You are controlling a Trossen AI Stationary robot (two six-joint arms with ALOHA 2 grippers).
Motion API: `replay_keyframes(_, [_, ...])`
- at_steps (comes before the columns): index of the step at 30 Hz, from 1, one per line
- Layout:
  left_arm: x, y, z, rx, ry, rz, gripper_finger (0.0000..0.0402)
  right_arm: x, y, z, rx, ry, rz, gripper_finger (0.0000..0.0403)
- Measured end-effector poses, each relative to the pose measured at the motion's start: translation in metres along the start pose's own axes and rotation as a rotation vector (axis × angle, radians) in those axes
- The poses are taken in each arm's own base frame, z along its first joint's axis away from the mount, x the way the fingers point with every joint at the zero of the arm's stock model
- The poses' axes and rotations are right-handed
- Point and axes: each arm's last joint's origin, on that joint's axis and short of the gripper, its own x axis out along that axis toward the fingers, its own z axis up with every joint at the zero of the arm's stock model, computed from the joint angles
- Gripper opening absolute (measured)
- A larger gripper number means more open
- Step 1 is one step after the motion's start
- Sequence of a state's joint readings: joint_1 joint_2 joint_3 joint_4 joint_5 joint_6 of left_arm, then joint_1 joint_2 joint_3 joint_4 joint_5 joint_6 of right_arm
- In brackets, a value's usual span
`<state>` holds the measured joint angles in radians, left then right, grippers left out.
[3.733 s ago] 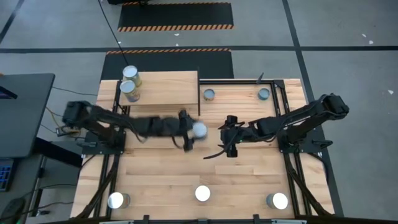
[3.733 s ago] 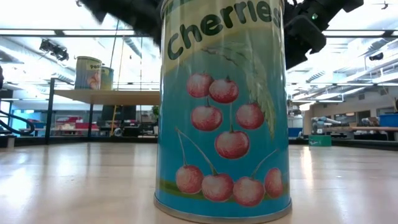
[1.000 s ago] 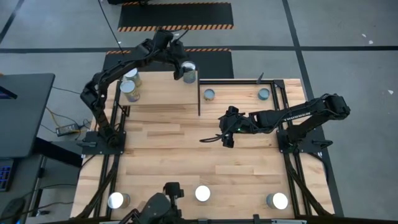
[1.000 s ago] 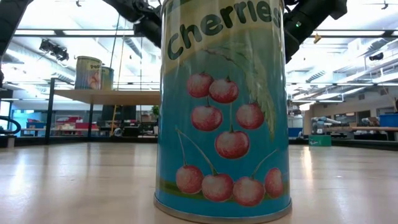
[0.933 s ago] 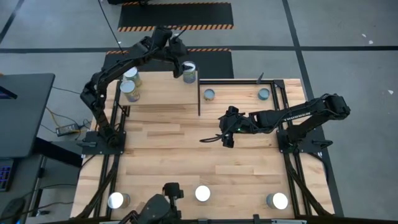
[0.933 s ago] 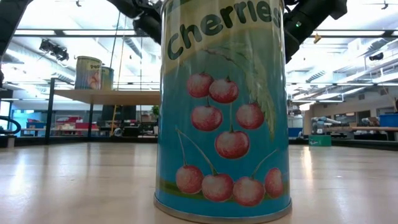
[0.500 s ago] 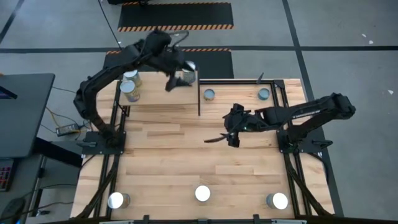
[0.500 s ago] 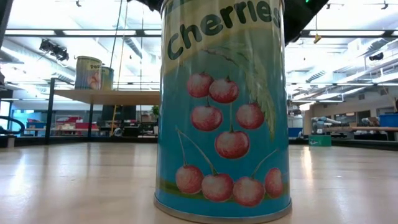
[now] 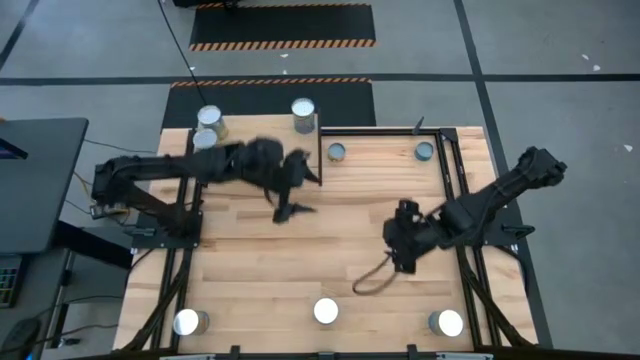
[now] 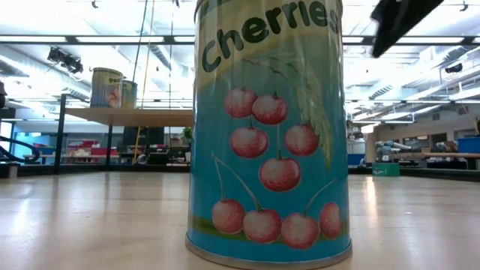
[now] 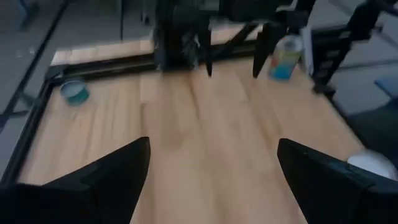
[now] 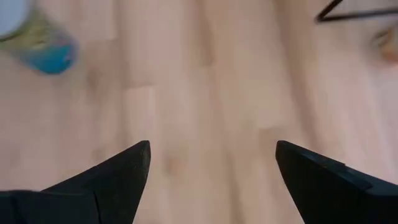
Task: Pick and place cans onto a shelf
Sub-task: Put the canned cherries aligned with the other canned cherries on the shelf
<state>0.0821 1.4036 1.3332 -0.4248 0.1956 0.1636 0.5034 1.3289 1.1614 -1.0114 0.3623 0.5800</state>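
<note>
Three cans [image 9: 303,113] stand on the shelf [image 9: 240,135]; five remain on the worktop [image 9: 330,265]: two under its far edge, three along the near edge. My left claw [image 9: 296,188] and right claw [image 9: 400,245] hang released, empty. Risk, as I judge: reaching near cans, my arm could topple them.

The nearest can [image 10: 268,131] wears a bright blue label with red cherries on thin stems, a pale cream band across the top carrying green lettering, and a strip of green at the base. The other cans [image 9: 303,106] show shiny silver lids. The shelf [image 9: 255,135] is pale wood on black legs, above a honey-coloured butcher-block table [image 9: 330,265]. Orange-and-black hazard stripes edge the dark floor mats [image 9: 282,25] on the grey floor.
</note>
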Motion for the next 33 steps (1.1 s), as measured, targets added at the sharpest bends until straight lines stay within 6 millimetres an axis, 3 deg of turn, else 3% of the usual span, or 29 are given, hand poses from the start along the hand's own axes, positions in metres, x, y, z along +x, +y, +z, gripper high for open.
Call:
replay_keyframes(5, [0.02,-0.045,-0.015,0.032,-0.055,0.023,0.0359,-0.006,0.038,-0.002,-0.005,0.1,0.053,0.0354])
replay_keyframes(10, [0.026,-0.085,-0.018,0.079,-0.119,0.001,0.0359,-0.008,0.068,-0.008,-0.008,0.306,-0.008,0.0354])
replay_keyframes(15, [0.028,-0.115,-0.028,0.058,-0.124,-0.047,0.0359,-0.023,0.098,-0.015,0.048,0.413,0.045,0.0354])
replay_keyframes(20, [0.031,-0.133,-0.042,0.001,-0.113,-0.076,0.0359,-0.05,0.121,-0.028,0.141,0.455,0.075,0.0354])
replay_keyframes(24, [0.03,-0.141,-0.044,-0.03,-0.128,-0.095,0.0359,-0.063,0.139,-0.052,0.169,0.454,0.096,0.0354])
replay_keyframes(30, [0.03,-0.142,-0.044,-0.082,-0.124,-0.101,0.0359,-0.065,0.167,-0.081,0.114,0.412,0.15,0.036])
replay_keyframes(33, [0.03,-0.141,-0.045,-0.114,-0.115,-0.1,0.0359,-0.055,0.176,-0.092,0.175,0.407,0.104,0.0365])
